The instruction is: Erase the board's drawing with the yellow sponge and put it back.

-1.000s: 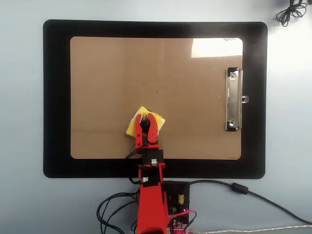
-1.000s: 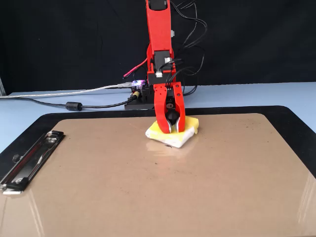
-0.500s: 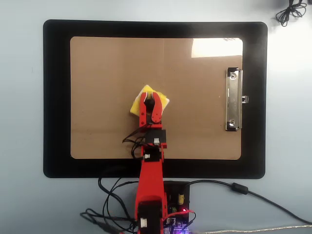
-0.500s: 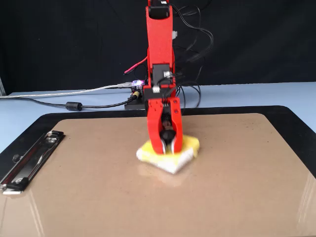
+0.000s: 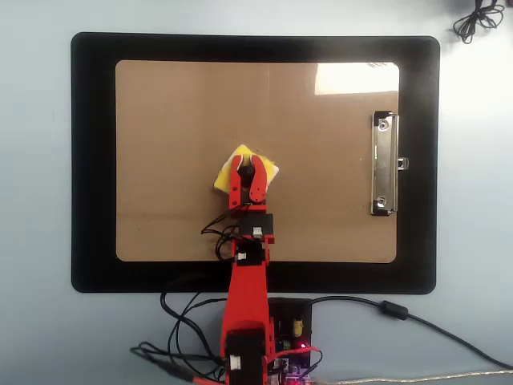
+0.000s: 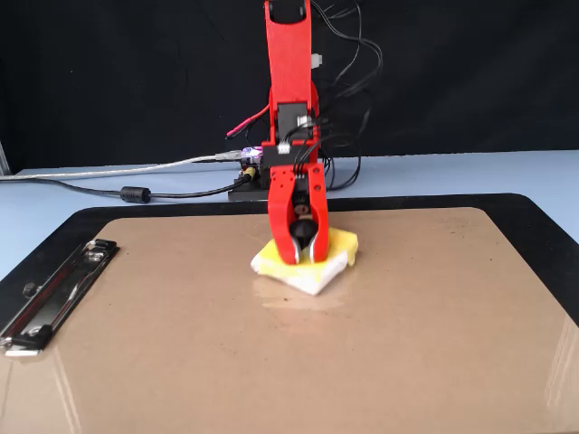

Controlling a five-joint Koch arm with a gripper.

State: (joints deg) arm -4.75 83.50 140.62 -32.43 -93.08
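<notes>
We see the red gripper pointing down near the middle of the board, its two jaws pinching the round black knob at the centre of the yellow sponge. The sponge lies flat on the tan surface, turned cornerwise, its white edge facing the fixed camera. In the overhead view the gripper covers much of the sponge, which sits a little left of the board's centre and well apart from the silver clip at the right. We cannot make out any drawing on the board. The board rests on a larger black mat, which lies on the pale blue table
</notes>
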